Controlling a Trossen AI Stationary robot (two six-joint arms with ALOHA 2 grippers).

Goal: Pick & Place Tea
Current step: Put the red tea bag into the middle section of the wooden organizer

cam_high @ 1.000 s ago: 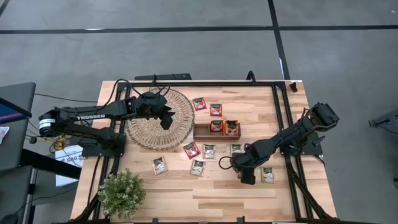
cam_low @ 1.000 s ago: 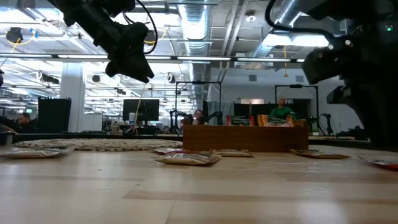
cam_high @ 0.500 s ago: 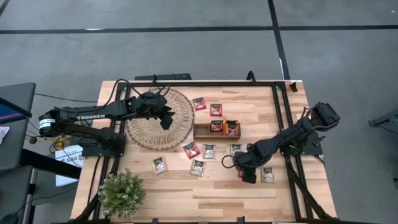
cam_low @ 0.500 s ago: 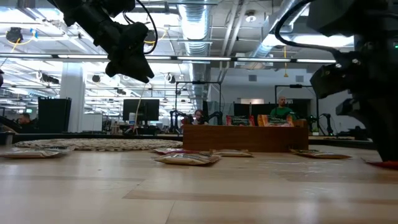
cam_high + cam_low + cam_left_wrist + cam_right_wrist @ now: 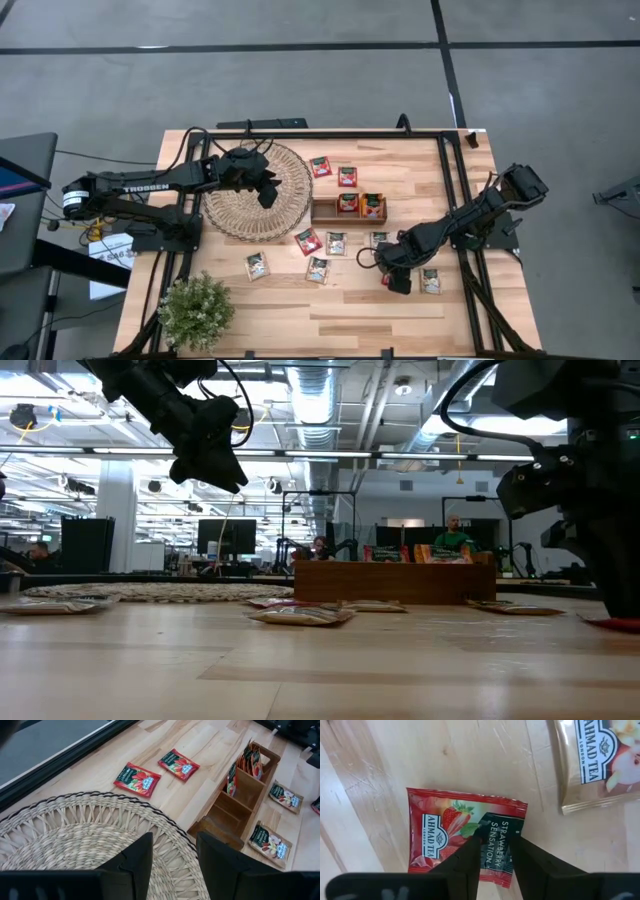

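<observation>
Tea sachets [image 5: 336, 243] lie scattered across the middle of the high view, with a wooden tray [image 5: 348, 209] above them. The right gripper [image 5: 398, 283] sits lower right of centre, over a red sachet [image 5: 387, 280] that barely peeks out beside it; the left gripper [image 5: 267, 192] hangs over the woven mat [image 5: 240, 210], much farther from that sachet.

Low view: the red sachet's edge [image 5: 610, 623] shows at far right.

Left wrist view: fingers [image 5: 137, 857] parted, empty.

Right wrist view: fingers [image 5: 467, 857] slightly apart, straddling the sachet's [image 5: 462, 840] lower edge, touching but not yet pinching it. Print reads "AHMAD TEA" and "STRAWBERRY SENSATION"; the pale sachet [image 5: 600, 760] at upper right reads "AHMAD TEA LONDON".
</observation>
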